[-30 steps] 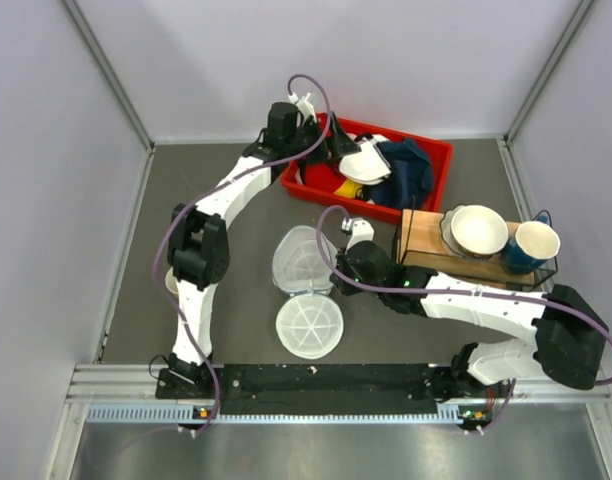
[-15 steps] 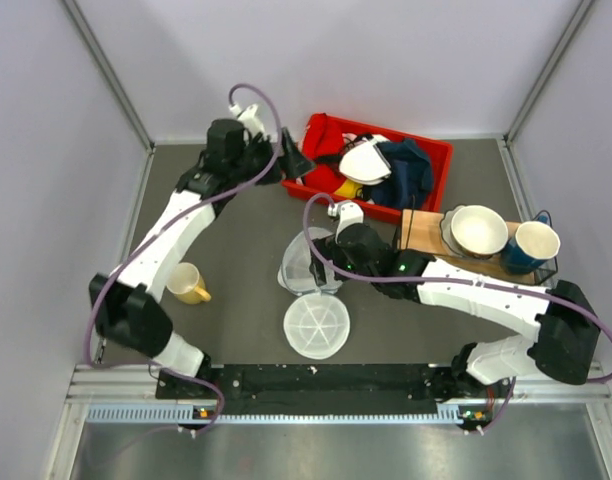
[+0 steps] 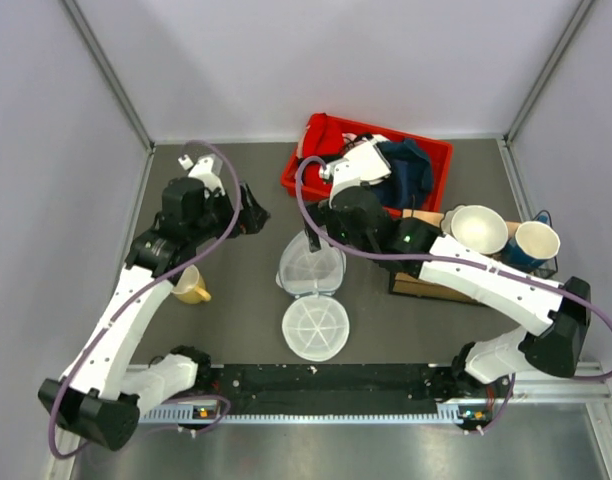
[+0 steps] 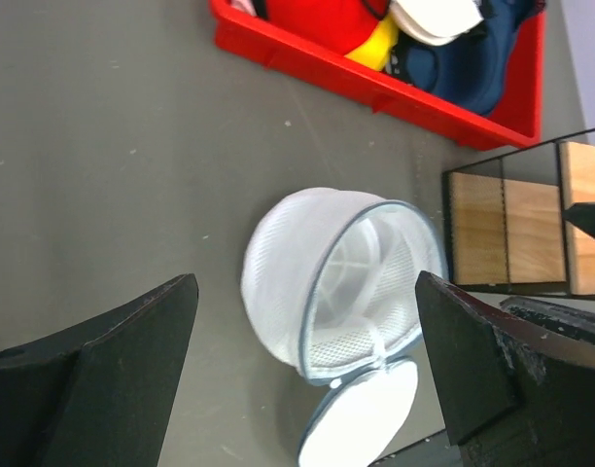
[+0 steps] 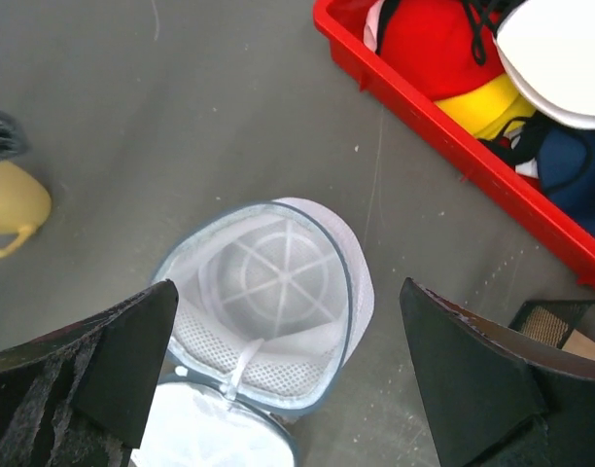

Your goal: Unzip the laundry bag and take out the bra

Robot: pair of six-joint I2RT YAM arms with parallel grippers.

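Evidently your laundry bag (image 3: 309,268) lies unzipped and empty, bra (image 5: 429,44) probably binned, so left pincer (image 4: 307,277) and right pincer (image 5: 288,287) gape unloaded.

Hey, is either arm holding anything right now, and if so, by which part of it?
Nothing is held. The left pincer and the right pincer both stand open and empty; neither touches the unzipped laundry bag.
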